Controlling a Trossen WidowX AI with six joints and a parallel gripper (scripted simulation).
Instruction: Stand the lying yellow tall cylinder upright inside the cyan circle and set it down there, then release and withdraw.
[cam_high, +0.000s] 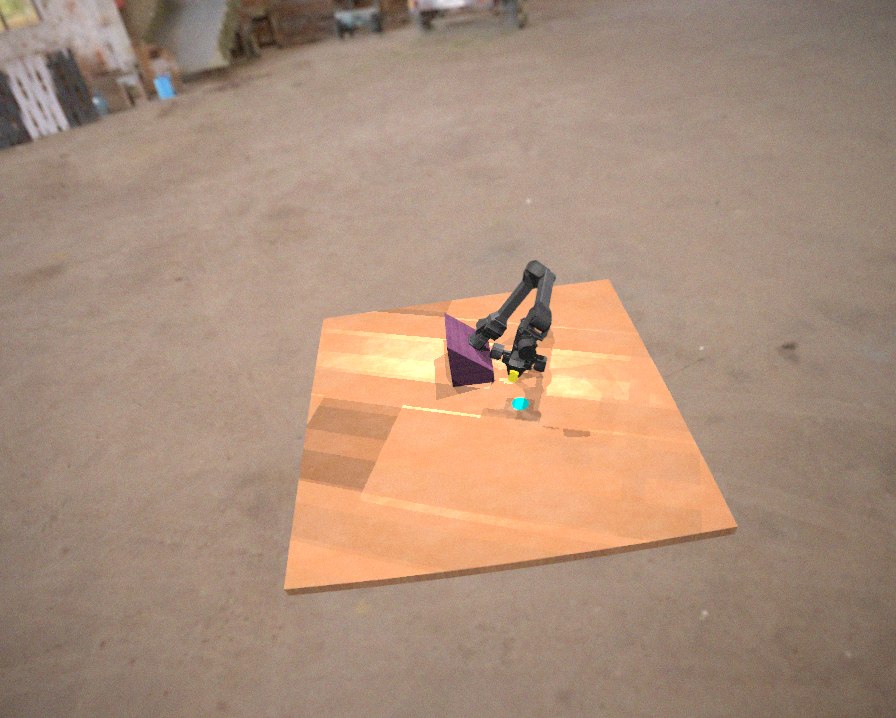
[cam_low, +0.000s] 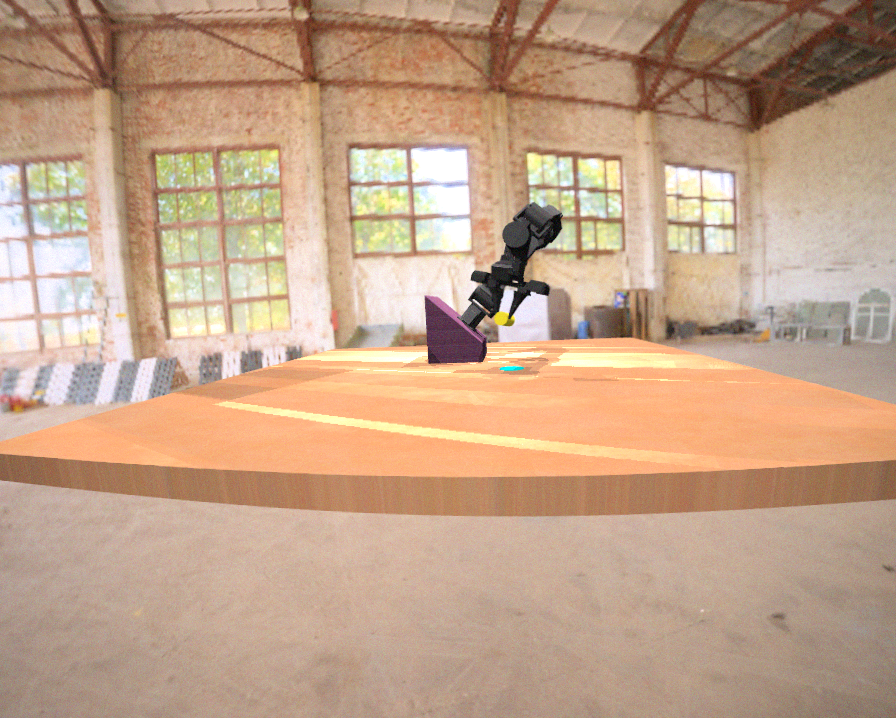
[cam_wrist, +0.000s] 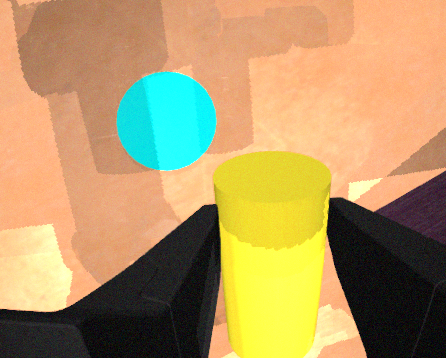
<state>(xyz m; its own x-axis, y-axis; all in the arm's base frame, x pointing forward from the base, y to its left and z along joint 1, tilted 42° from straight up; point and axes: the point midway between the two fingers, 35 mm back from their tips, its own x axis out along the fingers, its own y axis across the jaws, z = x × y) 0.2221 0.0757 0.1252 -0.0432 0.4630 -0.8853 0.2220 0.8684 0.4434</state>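
My gripper (cam_wrist: 273, 215) (cam_high: 516, 371) (cam_low: 508, 310) is shut on the yellow tall cylinder (cam_wrist: 270, 255) (cam_high: 513, 376) (cam_low: 504, 319) and holds it in the air above the wooden table. The cylinder lies crosswise between the fingers, one end face toward the wrist camera. The cyan circle (cam_wrist: 166, 121) (cam_high: 519, 403) (cam_low: 511, 368) lies flat on the table, empty, a little ahead of the cylinder and to its left in the wrist view. In the top and exterior views the cylinder hangs well above the circle and slightly behind it.
A dark purple wedge block (cam_high: 466, 353) (cam_low: 450, 342) (cam_wrist: 416, 202) stands on the table (cam_high: 486, 493) (cam_low: 448, 441) close beside the arm, left of the gripper in the top and exterior views. The arm's shadow falls across the circle.
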